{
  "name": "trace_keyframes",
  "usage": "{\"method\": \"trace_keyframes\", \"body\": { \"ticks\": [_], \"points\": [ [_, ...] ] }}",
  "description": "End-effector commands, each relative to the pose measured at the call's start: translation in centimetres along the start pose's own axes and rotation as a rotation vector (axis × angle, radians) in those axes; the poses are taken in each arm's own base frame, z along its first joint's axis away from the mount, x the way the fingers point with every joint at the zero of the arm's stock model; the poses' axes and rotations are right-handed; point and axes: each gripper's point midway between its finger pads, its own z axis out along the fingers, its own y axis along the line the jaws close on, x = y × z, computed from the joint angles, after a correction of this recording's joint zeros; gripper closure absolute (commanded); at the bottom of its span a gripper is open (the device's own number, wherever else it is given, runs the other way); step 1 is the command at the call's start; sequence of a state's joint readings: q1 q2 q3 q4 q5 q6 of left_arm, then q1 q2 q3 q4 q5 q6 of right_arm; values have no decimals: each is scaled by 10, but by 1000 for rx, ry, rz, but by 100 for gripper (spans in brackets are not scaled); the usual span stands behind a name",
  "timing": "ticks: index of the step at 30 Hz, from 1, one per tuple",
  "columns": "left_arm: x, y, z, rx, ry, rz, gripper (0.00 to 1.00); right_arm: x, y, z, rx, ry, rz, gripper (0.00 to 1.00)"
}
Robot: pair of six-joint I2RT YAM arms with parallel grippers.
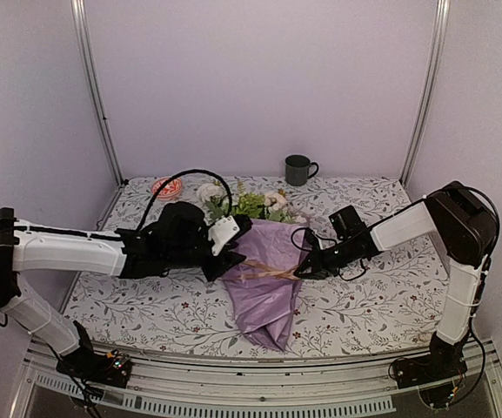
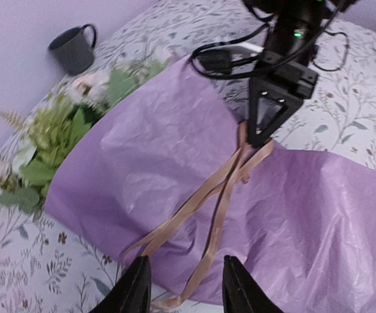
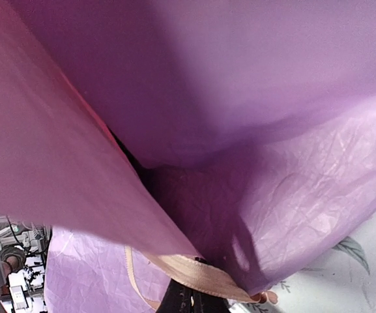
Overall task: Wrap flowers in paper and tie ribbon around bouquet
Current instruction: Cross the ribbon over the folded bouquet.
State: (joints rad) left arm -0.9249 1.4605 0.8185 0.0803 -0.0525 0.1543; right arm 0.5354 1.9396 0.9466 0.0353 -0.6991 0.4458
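Lying with its long axis running from the far side of the table [image 2: 344, 111] toward the near edge, the bouquet [image 1: 266, 287] is showing its flowers [image 2: 57, 130] at the far end, while the lilac paper [image 2: 155, 150] is tapering to a crumpled tail nearest the arm bases. The ribbon [image 2: 220, 189] is crossing that axis at about the cone's middle, so its own line is running roughly side to side, from one arm toward the other. At its right end the right claw [image 2: 259, 134] is pinching it: the jaws are clenched, and both tan strands are converging on the tip at the right-hand edge of the paper. From there the strands are trailing over the top of the paper toward the left claw [image 2: 186, 264], whose fingers are standing parted. One loose end is lying in the gap between them without either finger visibly pressing it, so that claw is grasping nothing. A second strand is curling into a flat loop just short of the left-hand finger. As a judgement, the coming move is turning on this layout. The free ends are lying directly ahead of and below the left claw, much nearer to it than to the right. Any regrasp would be calling for a closure across the ribbon's width, not along its length. Whether the ribbon is already passing under the cone cannot be told from these views.
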Motion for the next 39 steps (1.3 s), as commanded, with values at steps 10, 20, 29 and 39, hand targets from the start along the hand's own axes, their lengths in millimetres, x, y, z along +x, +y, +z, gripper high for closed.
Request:
{"method": "trace_keyframes", "body": {
  "ticks": [10,20,29,39],
  "points": [
    [16,30,117,70,108,142,68,-6,42,-22,-137,37,-98,100],
    [71,-19,140,208,279,59,71,-26,85,-63,-292,-2,-233,100],
    [70,-17,145,195,273,32,71,-21,130,-104,-431,-28,-429,100],
    [69,-16,145,185,263,23,74,-42,117,-116,-370,-93,-410,99]
  ]
}}
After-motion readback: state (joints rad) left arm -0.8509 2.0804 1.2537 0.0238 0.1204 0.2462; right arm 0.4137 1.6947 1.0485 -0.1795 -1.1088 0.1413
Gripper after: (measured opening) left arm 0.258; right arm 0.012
